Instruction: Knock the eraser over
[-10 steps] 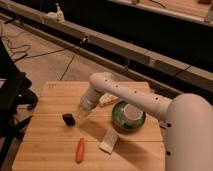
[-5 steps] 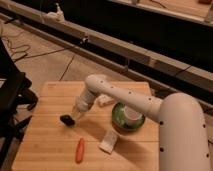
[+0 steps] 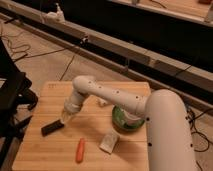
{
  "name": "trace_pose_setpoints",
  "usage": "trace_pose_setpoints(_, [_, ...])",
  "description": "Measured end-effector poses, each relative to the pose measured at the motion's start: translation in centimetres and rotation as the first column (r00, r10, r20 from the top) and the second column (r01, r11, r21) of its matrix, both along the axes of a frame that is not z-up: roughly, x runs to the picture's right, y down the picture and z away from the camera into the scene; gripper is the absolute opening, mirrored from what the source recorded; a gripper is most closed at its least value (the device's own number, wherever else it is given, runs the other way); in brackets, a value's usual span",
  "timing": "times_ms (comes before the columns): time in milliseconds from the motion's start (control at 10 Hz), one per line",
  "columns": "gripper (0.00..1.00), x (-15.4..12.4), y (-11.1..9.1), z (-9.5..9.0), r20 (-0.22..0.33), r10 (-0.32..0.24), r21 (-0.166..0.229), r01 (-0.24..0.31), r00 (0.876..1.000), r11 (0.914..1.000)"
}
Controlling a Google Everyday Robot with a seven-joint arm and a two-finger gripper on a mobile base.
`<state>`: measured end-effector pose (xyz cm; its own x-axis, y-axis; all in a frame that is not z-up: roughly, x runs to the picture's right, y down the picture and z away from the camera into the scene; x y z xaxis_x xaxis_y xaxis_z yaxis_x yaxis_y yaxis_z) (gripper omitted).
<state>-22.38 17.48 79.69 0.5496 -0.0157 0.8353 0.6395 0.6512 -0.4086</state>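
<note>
The eraser [image 3: 52, 128] is a small black block lying flat and slanted on the wooden table [image 3: 45, 155], at the left. My gripper [image 3: 65, 119] hangs from the white arm and sits right at the eraser's right end, touching or nearly touching it. An orange carrot [image 3: 80, 149] lies nearer the front edge. A white flat packet [image 3: 109, 142] lies to the carrot's right.
A green bowl [image 3: 125, 121] stands on the table right of centre, partly behind my arm. A black chair [image 3: 12, 95] stands off the table's left edge. Cables run over the floor behind the table.
My gripper has moved left to the eraser. The eraser has gone from standing as a compact block to lying long and flat, shifted a little to the left.
</note>
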Motion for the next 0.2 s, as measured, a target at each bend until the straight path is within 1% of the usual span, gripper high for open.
trace_pose_setpoints(100, [0.04, 0.12, -0.01, 0.02, -0.001, 0.000, 0.000, 0.000, 1.000, 1.0000])
trace_pose_setpoints(200, [0.11, 0.25, -0.02, 0.07, -0.003, 0.002, -0.001, -0.002, 1.000, 1.0000])
